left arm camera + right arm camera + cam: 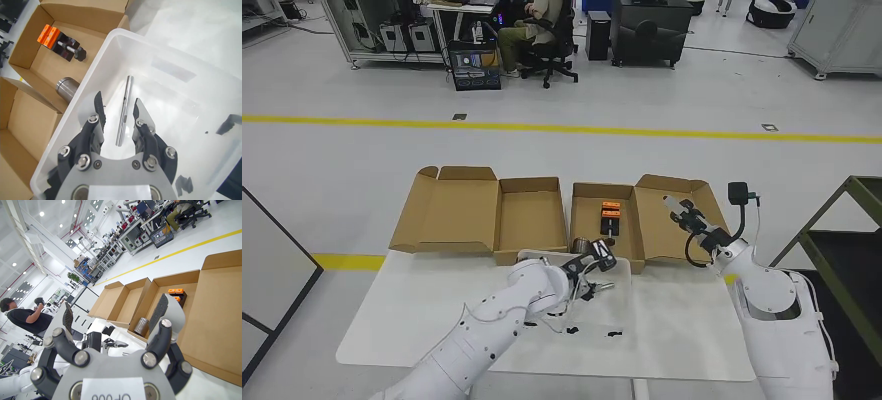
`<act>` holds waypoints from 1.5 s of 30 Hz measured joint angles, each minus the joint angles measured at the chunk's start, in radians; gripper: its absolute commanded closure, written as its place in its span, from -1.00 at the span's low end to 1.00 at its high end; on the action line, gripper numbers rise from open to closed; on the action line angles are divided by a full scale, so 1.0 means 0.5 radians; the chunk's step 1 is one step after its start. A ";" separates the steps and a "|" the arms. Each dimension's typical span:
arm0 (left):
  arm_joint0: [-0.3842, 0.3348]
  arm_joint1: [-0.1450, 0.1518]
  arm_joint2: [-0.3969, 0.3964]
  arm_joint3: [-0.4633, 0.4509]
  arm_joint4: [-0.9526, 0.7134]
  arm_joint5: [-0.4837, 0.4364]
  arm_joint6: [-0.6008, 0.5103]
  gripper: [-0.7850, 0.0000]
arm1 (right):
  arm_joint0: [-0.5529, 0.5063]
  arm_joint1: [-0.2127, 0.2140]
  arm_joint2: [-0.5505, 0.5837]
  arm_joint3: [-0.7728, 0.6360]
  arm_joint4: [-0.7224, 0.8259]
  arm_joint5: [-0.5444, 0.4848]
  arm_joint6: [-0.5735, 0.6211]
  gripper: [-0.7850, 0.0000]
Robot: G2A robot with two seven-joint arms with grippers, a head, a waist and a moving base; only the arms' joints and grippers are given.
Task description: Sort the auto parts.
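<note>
From above, a white table (pixel 682 340) carries two open cardboard boxes side by side along its far edge. The left box (pixel 527 215) touches the right box (pixel 587 200), which holds an orange-and-black vise (pixel 611 213) and, at its near end, a short metal cylinder (pixel 581 245). The left gripper (pixel 595 268) hangs just on the near side of the right box, over a clear plastic bin (pixel 527 254). The right gripper (pixel 675 205) is held up over that box's right-hand flap. A few small black bits (pixel 614 332) lie in the bin towards its near edge. Beyond the table, pale floor runs out to a yellow line (pixel 542 127), with workbenches at the far end.

At the left wrist, the left gripper (pixel 117 97) stands spread apart with nothing in it. A slim steel rod (pixel 124 111) lies flat on the bin's floor. It shows between the two fingers and touches neither, as far as I can see. Its long axis runs roughly along the bin wall that sits against the right box. One end lies back towards the gripper's base and the other points out past the fingertips. The vise and cylinder sit just beyond that wall.

At the right wrist, the right gripper (pixel 114 310) is also spread wide and empty, up in the air and facing across the boxes. The cylinder and vise show past its fingers. Behind them are the yellow line, rows of benches and shelving, and a high ceiling with round lights.
</note>
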 measured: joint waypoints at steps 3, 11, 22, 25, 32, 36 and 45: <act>-0.022 -0.024 0.052 0.065 0.017 0.009 -0.041 0.03 | 0.000 0.000 0.000 0.000 0.000 0.000 0.000 -1.00; -0.086 -0.082 0.125 0.219 0.035 0.085 -0.092 0.03 | 0.000 0.000 0.000 0.000 0.000 0.000 0.000 -1.00; -0.144 -0.150 0.193 0.388 0.040 0.076 -0.065 0.02 | 0.000 0.000 0.000 0.000 0.000 0.000 0.000 -1.00; -0.157 -0.165 0.201 0.424 0.035 0.068 -0.063 0.04 | 0.000 0.000 0.000 0.000 0.000 0.000 0.000 -1.00; -0.173 -0.192 0.205 0.489 0.003 0.029 -0.055 0.04 | 0.000 0.000 0.000 0.000 0.000 0.000 0.000 -1.00; -0.181 -0.205 0.200 0.519 -0.007 0.036 -0.059 0.07 | 0.000 0.000 0.000 0.000 0.000 0.000 0.000 -1.00; -0.191 -0.229 0.200 0.561 -0.006 0.018 -0.068 1.00 | 0.000 0.000 0.000 0.000 0.000 0.000 0.000 -1.00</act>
